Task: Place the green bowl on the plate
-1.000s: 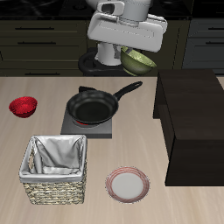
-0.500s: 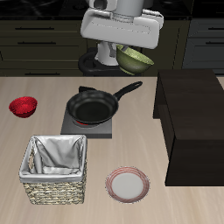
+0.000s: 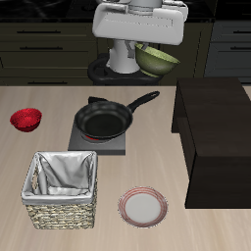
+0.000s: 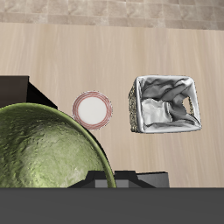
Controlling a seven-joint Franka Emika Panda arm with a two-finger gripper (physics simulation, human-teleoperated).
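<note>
The green bowl hangs high above the back of the table, tilted, with my gripper shut on its rim. It looms large and close in the wrist view as the green bowl, speckled inside; my fingers show at the bottom edge there. The plate, pink-rimmed with a pale centre, lies flat near the table's front edge, beside the basket and far below the bowl. In the wrist view the plate lies bare between the bowl's rim and the basket.
A black frying pan sits on a grey burner block mid-table. A woven basket lined with cloth stands near the front edge, also seen as the basket. A red bowl lies at one side, a tall dark cabinet at the other.
My gripper has risen a little with the green bowl, and the bowl has swung slightly toward the dark cabinet's side. Nothing on the table has moved.
</note>
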